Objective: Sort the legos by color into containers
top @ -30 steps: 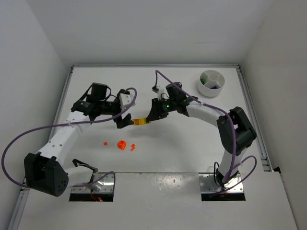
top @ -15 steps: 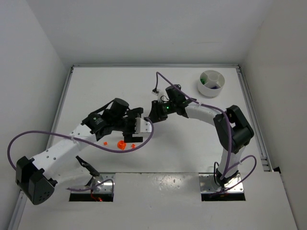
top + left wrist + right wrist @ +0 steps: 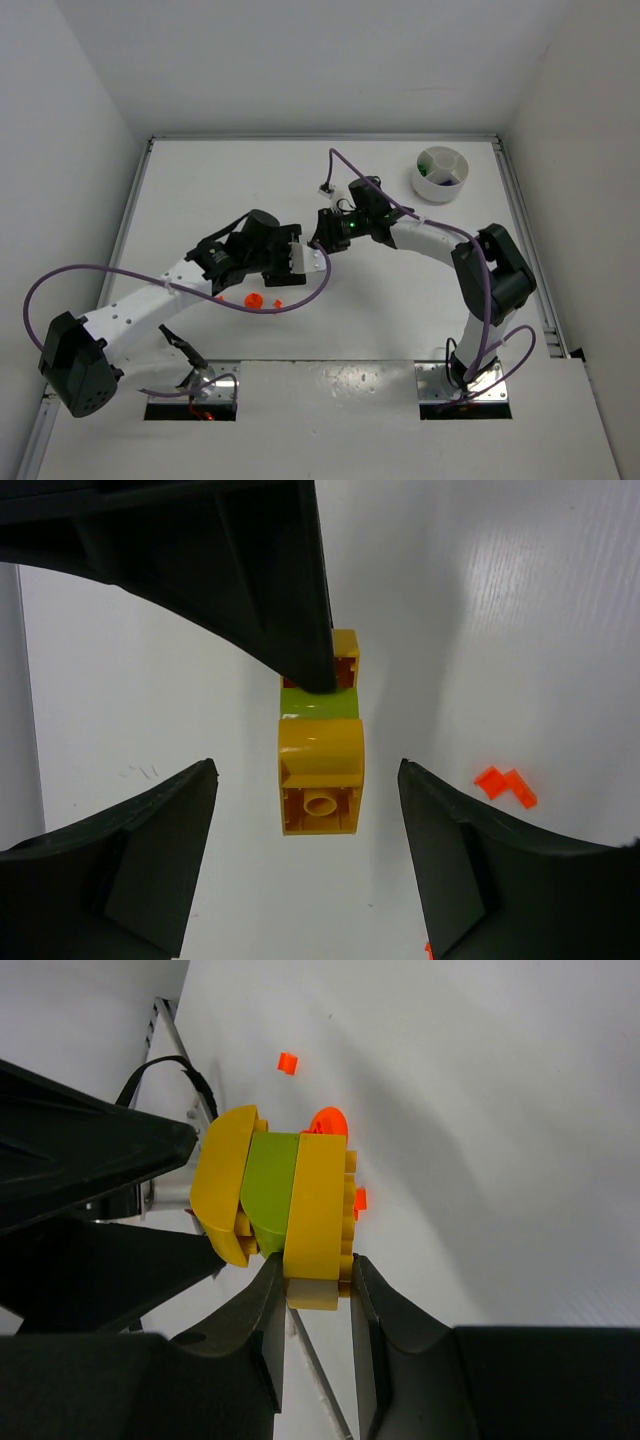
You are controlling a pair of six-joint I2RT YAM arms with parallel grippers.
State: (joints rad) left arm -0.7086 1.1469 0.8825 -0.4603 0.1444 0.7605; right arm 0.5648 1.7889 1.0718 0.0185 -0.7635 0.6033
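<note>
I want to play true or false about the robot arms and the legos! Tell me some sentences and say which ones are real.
1. The right fingers pinch a brick stack. True.
2. The left fingers are shut tight on the brick stack. False: they stand open, one on each side of it, not touching.
3. The middle brick of the stack is blue. False: it is green, between two yellow ones.
4. Little orange pieces lie on the table. True.
5. The white dish has nothing in it. False: green bits lie in one section.

Robotics lab cell; white walls (image 3: pixel 300 60) box a table (image 3: pixel 400 320) bearing two cabled arms (image 3: pixel 140 305).
</note>
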